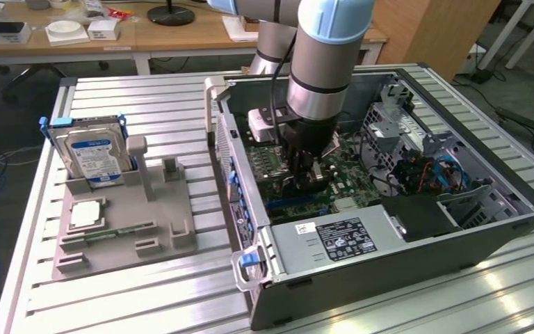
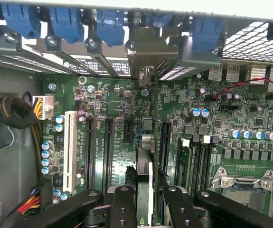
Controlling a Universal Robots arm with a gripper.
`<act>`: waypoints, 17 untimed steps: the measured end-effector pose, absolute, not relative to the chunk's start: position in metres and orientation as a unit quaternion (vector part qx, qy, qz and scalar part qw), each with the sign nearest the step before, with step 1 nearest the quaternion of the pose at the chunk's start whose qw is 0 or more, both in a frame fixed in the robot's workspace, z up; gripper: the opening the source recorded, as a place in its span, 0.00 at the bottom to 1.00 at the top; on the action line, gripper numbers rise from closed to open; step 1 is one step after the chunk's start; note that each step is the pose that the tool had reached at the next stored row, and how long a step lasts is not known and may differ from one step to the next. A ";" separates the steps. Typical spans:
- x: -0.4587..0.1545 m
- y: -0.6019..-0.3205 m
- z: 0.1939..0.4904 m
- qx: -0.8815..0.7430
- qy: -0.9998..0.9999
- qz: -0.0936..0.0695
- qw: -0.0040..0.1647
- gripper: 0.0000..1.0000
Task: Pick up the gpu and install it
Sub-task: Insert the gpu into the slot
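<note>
Open computer case (image 1: pixel 489 229), hard drive (image 1: pixel 91 156) upright in grey holder (image 1: pixel 147 229), perhaps a CPU (image 1: pixel 88 213)

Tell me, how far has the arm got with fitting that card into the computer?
Picked up: the gripper is shut on the thin dark gpu card, held edge-on inside the open black computer case. In hand: it hangs over the green motherboard, beside the long black slots. Left: whether the card has entered a slot cannot be told.
</note>
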State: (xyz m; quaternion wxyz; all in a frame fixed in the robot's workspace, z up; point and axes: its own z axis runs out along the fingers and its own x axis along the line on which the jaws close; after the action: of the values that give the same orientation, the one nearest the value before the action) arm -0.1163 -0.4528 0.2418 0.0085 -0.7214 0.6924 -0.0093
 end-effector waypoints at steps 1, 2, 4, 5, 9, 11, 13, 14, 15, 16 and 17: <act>-0.116 -0.453 0.242 -0.721 0.692 -0.009 0.009 0.27; -0.117 -0.453 0.242 -0.721 0.692 -0.009 0.009 0.27; -0.117 -0.454 0.242 -0.721 0.693 -0.009 0.009 0.27; -0.117 -0.454 0.242 -0.721 0.693 -0.009 0.009 0.27; -0.117 -0.455 0.242 -0.721 0.692 -0.009 0.009 0.27; -0.117 -0.456 0.242 -0.721 0.693 -0.009 0.009 0.27; -0.117 -0.456 0.242 -0.721 0.693 -0.009 0.009 0.27; -0.117 -0.456 0.242 -0.721 0.692 -0.009 0.009 0.27; -0.117 -0.456 0.242 -0.721 0.692 -0.009 0.009 0.27; -0.117 -0.456 0.241 -0.721 0.692 -0.009 0.009 0.27; -0.117 -0.456 0.241 -0.721 0.692 -0.009 0.009 0.27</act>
State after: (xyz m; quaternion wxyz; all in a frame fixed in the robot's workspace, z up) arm -0.1165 -0.4559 0.2408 0.0087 -0.7214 0.6924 -0.0090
